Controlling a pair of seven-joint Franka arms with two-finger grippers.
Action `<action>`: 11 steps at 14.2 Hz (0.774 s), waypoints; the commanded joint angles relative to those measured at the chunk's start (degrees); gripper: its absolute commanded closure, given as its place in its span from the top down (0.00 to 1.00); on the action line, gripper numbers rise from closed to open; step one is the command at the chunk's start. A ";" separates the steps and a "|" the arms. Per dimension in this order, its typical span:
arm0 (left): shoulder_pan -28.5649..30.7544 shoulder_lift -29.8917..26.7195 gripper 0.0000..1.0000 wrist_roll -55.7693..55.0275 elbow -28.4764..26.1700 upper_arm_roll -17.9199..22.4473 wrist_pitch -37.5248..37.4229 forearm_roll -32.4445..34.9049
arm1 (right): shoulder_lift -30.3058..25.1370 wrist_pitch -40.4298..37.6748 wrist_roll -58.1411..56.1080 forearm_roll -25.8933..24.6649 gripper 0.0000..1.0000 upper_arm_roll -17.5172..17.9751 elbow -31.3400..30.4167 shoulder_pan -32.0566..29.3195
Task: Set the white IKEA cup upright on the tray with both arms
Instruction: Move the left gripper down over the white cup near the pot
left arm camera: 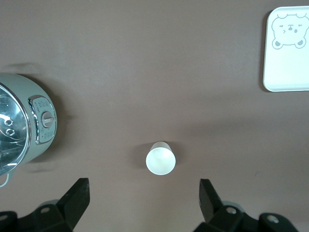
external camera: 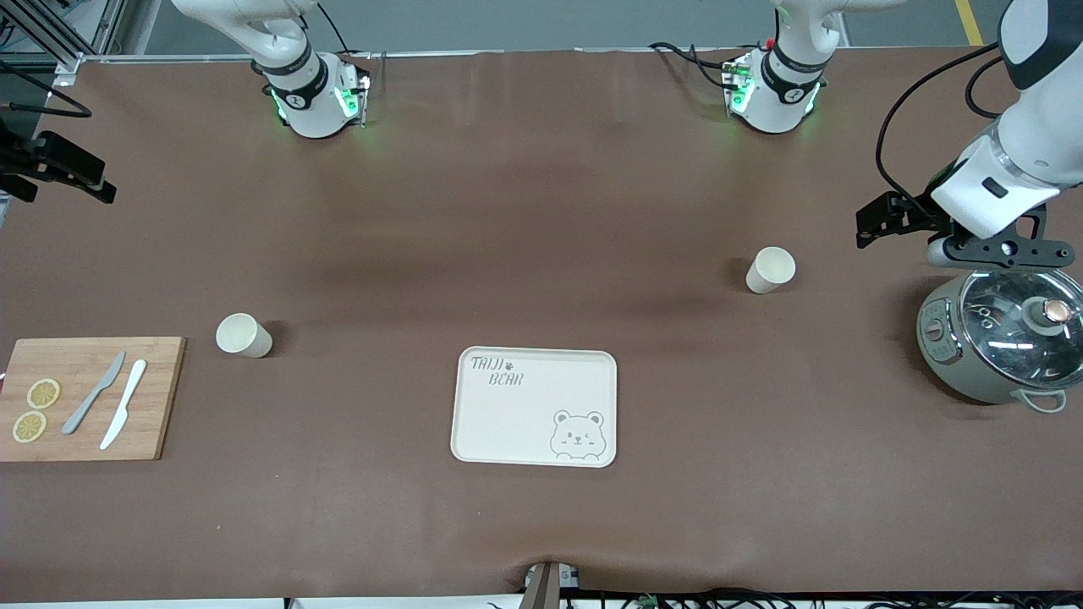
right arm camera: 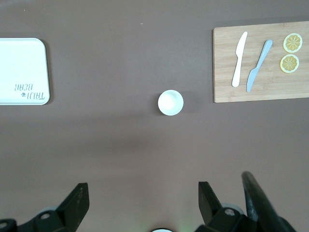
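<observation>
The cream tray [external camera: 536, 406] lies flat on the brown table [external camera: 541, 524], near the front camera, between the two ends of the table; nothing sits on it — only its drawn bear face and the "TAIJI BEAR" lettering show.

Two white cups stand upright on the table, mouths open and nothing visible inside. One cup [external camera: 770, 270] is farther from the front camera than the tray, toward the left arm's end. The other cup [external camera: 244, 335] is toward the right arm's end, just beside the wooden cutting board [external camera: 161, 397].

The cutting board carries a grey knife [external camera: 94, 392], a white knife [external camera: 123, 414] and two lemon slices [external camera: 35, 409].

A grey-green cooker pot [external camera: 998, 342] with a glass lid stands at the left arm's end of the table; what it holds cannot be made out through the lid.

The left gripper [left arm camera: 144, 198] hangs over the table between the pot and the nearby cup, fingers spread wide, holding nothing. The right gripper [right arm camera: 143, 200] — at the left edge of the front view — hangs over the table above the other cup, fingers likewise wide apart and holding nothing.
</observation>
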 commanded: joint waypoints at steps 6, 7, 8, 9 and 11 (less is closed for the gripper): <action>-0.36 0.04 1.00 -1.40 0.64 -2.09 0.78 1.10 | 0.43 -0.59 -0.56 0.93 1.00 0.14 0.89 -0.58; -0.45 0.04 1.00 -2.72 0.55 -2.10 1.31 0.66 | 0.43 -0.59 -0.56 0.93 1.00 0.14 0.97 -0.58; -0.54 0.04 1.00 -4.90 0.55 -2.27 1.31 0.57 | 0.43 -0.68 -0.56 0.93 1.00 0.14 0.97 -0.66; -0.71 0.13 1.00 -5.97 0.72 -2.45 1.31 0.65 | 0.43 -0.68 -0.56 1.02 1.00 0.14 0.89 -0.67; -0.89 0.30 1.00 -7.73 0.55 -3.76 1.31 1.18 | 0.43 -0.68 -0.56 1.20 1.00 0.14 0.89 -0.67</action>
